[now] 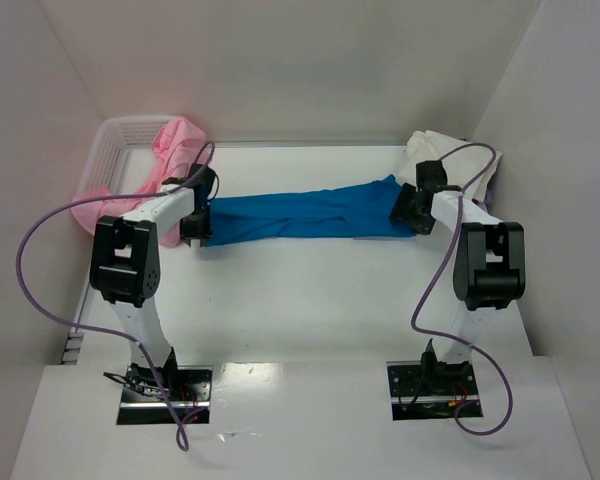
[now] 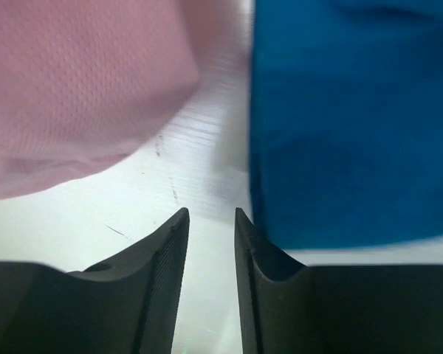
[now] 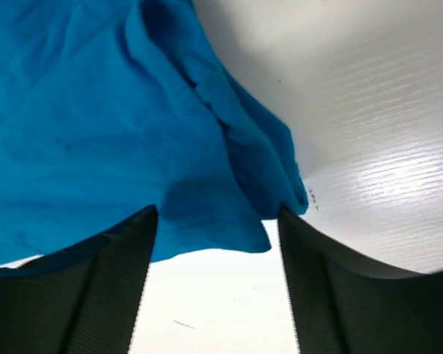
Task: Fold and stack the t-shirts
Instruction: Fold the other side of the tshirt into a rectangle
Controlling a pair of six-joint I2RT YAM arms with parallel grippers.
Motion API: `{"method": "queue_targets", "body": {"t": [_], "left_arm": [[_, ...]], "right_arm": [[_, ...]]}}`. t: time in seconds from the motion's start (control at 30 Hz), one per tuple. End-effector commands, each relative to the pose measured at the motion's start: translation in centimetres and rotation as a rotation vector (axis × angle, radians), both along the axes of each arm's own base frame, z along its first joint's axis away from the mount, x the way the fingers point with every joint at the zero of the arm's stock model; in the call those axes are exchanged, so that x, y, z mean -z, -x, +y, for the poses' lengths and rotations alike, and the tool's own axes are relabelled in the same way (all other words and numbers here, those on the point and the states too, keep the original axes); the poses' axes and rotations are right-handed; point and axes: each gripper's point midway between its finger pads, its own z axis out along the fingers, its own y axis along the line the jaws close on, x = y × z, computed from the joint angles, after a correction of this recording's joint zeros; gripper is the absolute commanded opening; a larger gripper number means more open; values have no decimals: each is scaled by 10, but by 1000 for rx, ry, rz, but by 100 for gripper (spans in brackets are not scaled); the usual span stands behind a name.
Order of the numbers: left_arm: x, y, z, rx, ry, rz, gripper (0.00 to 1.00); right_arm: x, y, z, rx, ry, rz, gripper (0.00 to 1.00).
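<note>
top external: bases of both arms sit at the near edge of the white table (image 1: pixel 300 310). a bright blue t-shirt (image 1: pixel 300 215) lies mid-table, pulled into a long wrinkled band running left to right. left gripper (image 1: pixel 195 228) is at its left end, right gripper (image 1: pixel 412 212) at its right end. whether either one touches the cloth cannot be told from up here. a white lattice basket (image 1: pixel 115 135) stands in the far left corner with a pink t-shirt (image 1: pixel 175 140) spilling over its rim towards the left arm. a cream-white t-shirt (image 1: pixel 435 150) is bunched in the far right corner, behind the right arm.

left wrist: two dark fingers (image 2: pixel 159 273) fill the bottom of the frame, a narrow gap between them, nothing in it, bare table (image 2: pixel 177 169) showing through. the blue t-shirt (image 2: pixel 354 118) lies to the right, its lower edge just past the right fingertip, not pinched. pink t-shirt (image 2: pixel 74 88) fills the upper left, blurred, apart from the blue one by a strip of table.

right wrist: fingers (image 3: pixel 111 287) spread wide. the blue t-shirt (image 3: pixel 96 125) covers the upper left, a folded edge running down to a loose corner that ends in the gap near the tips. neither pad presses on it. bare table (image 3: pixel 354 110) shows on the right.
</note>
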Motion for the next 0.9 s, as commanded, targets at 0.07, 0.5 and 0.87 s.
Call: {"method": "queue_targets", "body": {"t": [0.07, 0.5, 0.87], "left_arm": [[-36, -15, -29, 58, 133, -118, 41], [-14, -23, -51, 87, 231, -115, 54], [-71, -11, -57, 100, 280, -211, 72]], "right_arm": [[-51, -4, -1, -3, 5, -130, 82], [-37, 16, -8, 17, 21, -91, 90], [-22, 17, -8, 9, 25, -51, 90]]}}
